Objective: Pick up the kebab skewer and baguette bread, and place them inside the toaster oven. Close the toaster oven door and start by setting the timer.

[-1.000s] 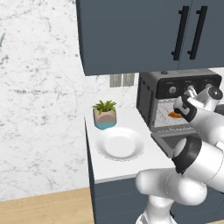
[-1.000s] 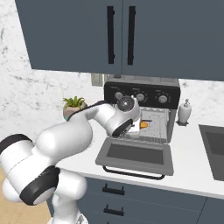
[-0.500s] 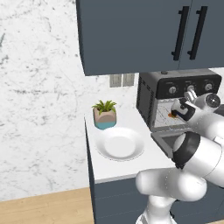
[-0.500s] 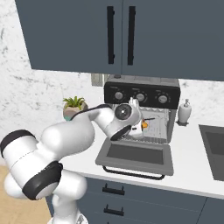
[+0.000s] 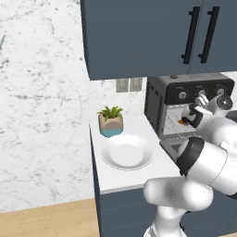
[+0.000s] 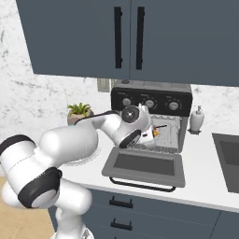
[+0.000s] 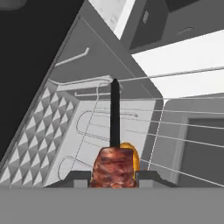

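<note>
My fingers [image 7: 113, 176] are clamped narrow on the kebab skewer [image 7: 113, 151]. In the hand view a dark red-brown meat chunk sits between the two tips at 6 o'clock, and the thin black stick runs straight up toward 12 o'clock. Just behind the meat, at about 1 o'clock from it, a rounded golden-orange edge peeks out; that is the baguette bread [image 7: 133, 155]. Whether it lies on the wire rack [image 7: 175, 131] I cannot tell. The rack's thin wires fan out toward 3 o'clock, and grey inner walls of the toaster oven [image 7: 65, 109] stand around the stick.

In the right base view my hand is at the mouth of the toaster oven [image 6: 151, 100], with the skewer [image 6: 156, 131] a thin dark stick just inside the opening. The toaster oven door [image 6: 144, 165] hangs open and flat at 6 o'clock of the cavity, its black bar handle along the near edge. A soap bottle [image 6: 197, 119] stands at 3 o'clock of the oven.

In the left base view a white plate [image 5: 127, 152] lies on the worktop [image 5: 134, 178] at 9 o'clock of the oven, with a small potted plant [image 5: 111, 121] at 11 o'clock of the plate, well apart from my hand.
</note>
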{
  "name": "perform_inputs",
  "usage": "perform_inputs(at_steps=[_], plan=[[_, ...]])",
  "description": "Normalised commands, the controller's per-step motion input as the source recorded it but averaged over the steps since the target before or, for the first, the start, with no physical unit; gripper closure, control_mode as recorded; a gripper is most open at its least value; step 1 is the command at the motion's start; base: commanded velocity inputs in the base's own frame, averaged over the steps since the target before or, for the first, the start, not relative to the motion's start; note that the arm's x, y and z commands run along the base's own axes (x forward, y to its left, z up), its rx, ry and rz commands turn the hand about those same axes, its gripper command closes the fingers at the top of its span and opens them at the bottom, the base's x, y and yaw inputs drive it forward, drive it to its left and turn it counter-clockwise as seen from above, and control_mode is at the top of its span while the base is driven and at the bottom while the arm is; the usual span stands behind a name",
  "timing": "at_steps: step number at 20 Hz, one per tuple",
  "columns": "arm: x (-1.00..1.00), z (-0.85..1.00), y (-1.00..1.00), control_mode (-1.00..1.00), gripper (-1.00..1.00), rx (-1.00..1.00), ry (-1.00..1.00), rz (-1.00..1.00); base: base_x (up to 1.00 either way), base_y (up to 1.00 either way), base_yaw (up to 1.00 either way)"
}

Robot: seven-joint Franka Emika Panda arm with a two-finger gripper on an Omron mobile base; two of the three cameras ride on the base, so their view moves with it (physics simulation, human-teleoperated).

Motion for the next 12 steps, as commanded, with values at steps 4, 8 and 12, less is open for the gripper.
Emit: perform_inputs(at_steps=[4, 8, 12], plan=[[0.12, 0.00, 0.04, -1.00, 1.00, 0.00, 0.24, 0.00, 0.00, 0.00, 0.00], [0.09, -0.04, 0.09, -1.00, 1.00, 0.01, 0.21, 0.00, 0.00, 0.00, 0.00], [0.05, -0.25, 0.05, -1.00, 1.00, 0.14, 0.04, 0.00, 0.00, 0.00, 0.00]])
